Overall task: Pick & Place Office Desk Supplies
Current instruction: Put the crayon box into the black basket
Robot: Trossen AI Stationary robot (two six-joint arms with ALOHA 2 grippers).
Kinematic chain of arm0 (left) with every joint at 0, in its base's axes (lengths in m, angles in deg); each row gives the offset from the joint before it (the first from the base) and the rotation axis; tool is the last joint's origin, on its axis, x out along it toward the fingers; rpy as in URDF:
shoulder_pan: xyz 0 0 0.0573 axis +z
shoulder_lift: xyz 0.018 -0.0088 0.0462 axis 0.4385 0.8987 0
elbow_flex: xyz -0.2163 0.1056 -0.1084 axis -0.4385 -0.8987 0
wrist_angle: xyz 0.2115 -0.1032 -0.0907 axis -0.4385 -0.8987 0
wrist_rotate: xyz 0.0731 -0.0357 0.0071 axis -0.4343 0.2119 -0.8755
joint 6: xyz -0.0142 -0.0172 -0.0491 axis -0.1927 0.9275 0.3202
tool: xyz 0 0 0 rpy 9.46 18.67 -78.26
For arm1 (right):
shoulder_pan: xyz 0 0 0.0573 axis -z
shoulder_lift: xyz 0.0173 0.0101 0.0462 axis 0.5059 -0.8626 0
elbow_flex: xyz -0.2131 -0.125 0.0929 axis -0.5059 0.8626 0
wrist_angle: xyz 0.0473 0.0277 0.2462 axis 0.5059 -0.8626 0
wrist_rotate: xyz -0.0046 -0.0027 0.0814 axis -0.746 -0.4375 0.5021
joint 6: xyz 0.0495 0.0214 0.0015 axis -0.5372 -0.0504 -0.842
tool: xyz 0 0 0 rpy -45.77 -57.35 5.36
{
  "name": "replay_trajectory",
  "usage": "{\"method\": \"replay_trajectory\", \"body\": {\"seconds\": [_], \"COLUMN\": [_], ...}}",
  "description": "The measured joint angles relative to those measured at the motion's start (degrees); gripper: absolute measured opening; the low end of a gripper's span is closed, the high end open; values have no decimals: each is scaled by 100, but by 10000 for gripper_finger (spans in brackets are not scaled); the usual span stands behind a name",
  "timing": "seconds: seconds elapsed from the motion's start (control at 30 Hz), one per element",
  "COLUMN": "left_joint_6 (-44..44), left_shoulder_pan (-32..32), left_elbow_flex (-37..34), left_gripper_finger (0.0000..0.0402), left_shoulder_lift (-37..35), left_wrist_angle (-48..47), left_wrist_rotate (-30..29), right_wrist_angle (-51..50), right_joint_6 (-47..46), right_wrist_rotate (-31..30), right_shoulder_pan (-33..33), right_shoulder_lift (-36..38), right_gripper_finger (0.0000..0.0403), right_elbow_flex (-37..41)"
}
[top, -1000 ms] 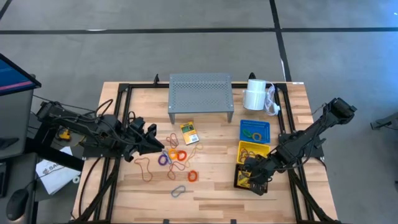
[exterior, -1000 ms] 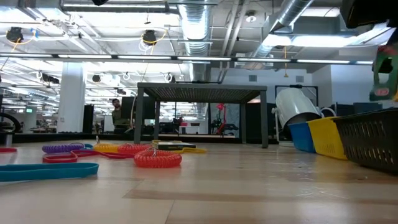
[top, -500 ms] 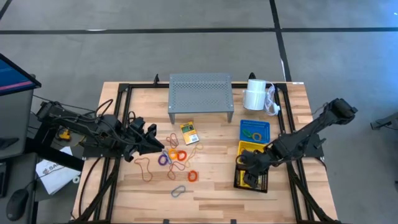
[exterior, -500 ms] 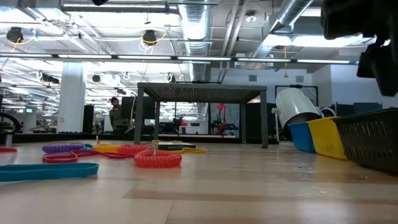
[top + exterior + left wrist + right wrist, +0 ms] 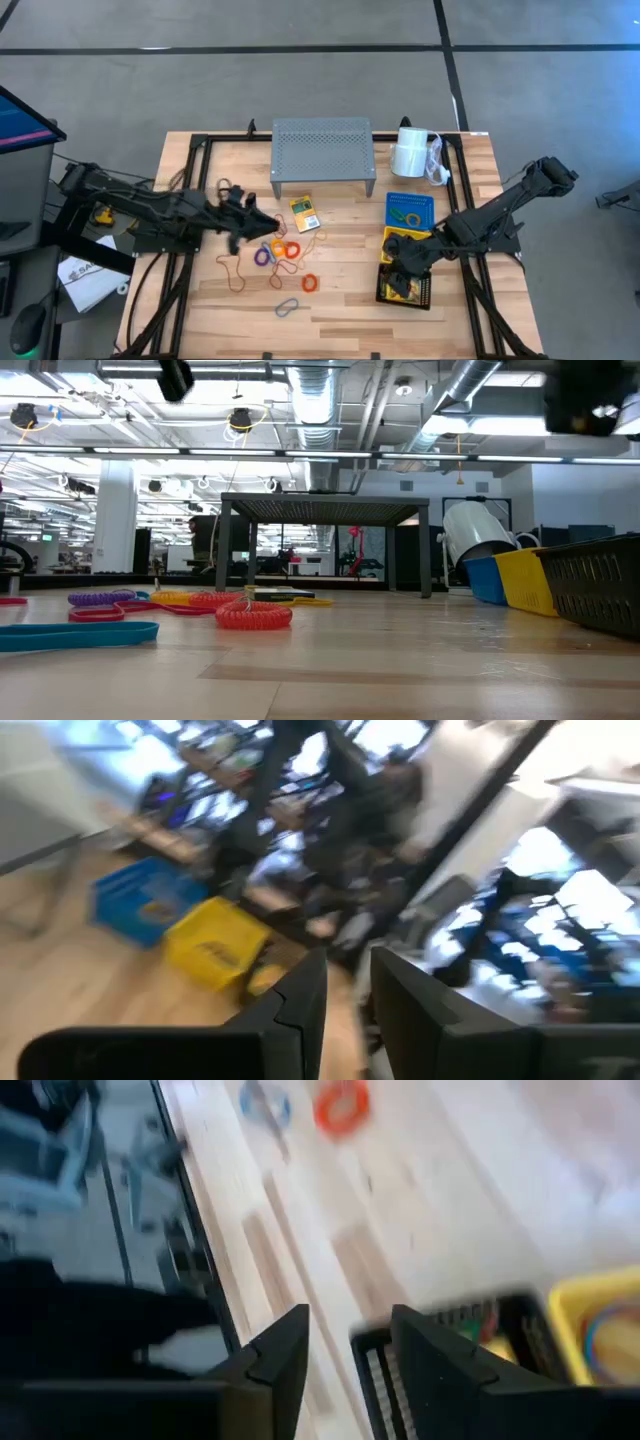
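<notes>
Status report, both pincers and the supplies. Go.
Left pincer over coloured thin loops, empty. Right pincer open above black mesh basket, empty. Nothing in the way.

pale matt wooden table (image 5: 340, 295), grey perforated metal shelf (image 5: 322, 147), white hollow cylinder (image 5: 408, 153), coiled plastic-looking loops (image 5: 284, 249)

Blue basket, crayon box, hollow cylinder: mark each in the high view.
blue basket (image 5: 424, 200), high view, bare floor by its right wall.
crayon box (image 5: 304, 213), high view, centre of its face.
hollow cylinder (image 5: 408, 157), high view, middle of its white side.
</notes>
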Motion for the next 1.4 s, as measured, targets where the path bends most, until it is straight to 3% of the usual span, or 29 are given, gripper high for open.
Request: {"method": "replay_trajectory", "body": {"seconds": [0.17, 0.4, 0.63, 0.73, 0.93, 1.07, 1.4], "left_joint_6": [833, 2317, 3409, 3603, 4214, 4228, 4246], "left_shoulder_pan": [407, 714, 740, 768, 1006, 1197, 1514], "left_elbow_flex": [0, 0, 0, -2, -2, -4, -4], "left_gripper_finger": [76, 76, 76, 76, 76, 76, 76], "left_shoulder_lift": [907, 2040, 2734, 2923, 2981, 2941, 3048], "left_wrist_angle": [214, 343, 348, 344, -578, -652, -1277], "left_wrist_rotate": [-48, -204, -1547, -1923, -1954, -1966, -1600], "right_wrist_angle": [3, -32, -523, -602, -606, -605, -607], "right_joint_6": [185, 590, 648, 631, 617, 660, 817], "right_wrist_rotate": [-1014, -1707, -2415, -2582, -2684, -2713, -2881], "right_shoulder_pan": [-3, -78, -396, -495, -589, -652, -816], "right_shoulder_lift": [9, 13, 15, 15, 15, 15, 15], "right_gripper_finger": [122, 116, 116, 116, 116, 116, 116], "right_elbow_flex": [-529, -1281, -1683, -1731, -1745, -1745, -1745]}}
